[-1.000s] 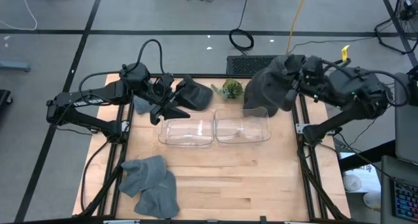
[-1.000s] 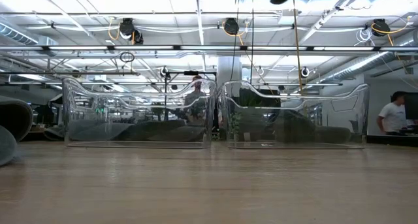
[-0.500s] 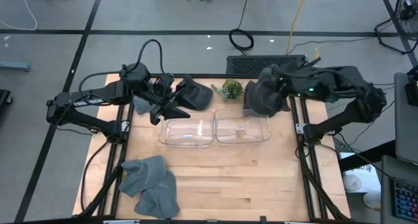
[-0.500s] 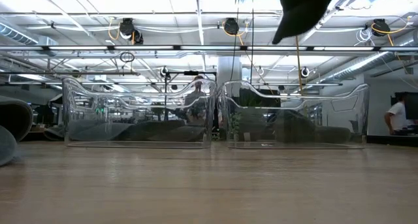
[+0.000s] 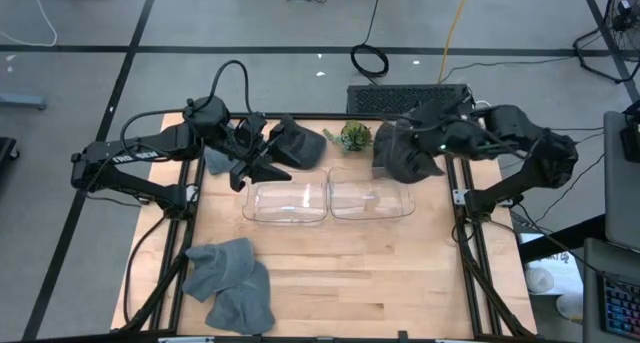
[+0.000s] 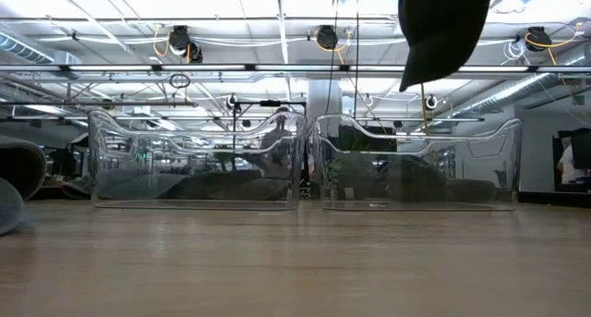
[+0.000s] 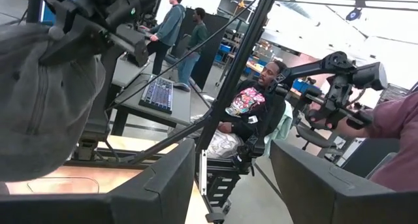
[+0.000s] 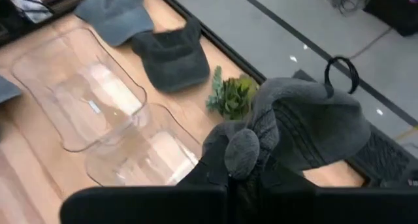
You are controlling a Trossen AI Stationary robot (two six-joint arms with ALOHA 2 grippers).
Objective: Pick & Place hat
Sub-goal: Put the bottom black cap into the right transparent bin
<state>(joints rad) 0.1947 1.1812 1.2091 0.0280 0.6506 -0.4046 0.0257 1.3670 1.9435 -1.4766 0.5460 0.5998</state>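
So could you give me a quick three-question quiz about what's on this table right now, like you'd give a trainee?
1. True or false: the right gripper is shut on a dark hat.
2. How many clear bins sit side by side mid-table?
3. Where is that held hat? A: lying in the right clear bin; B: hanging in the air above it; C: on the grey hats at the near left corner.

Key:
1. True.
2. Two: the left clear bin and the right one.
3. B. The low view shows it hanging above the bin's rim.
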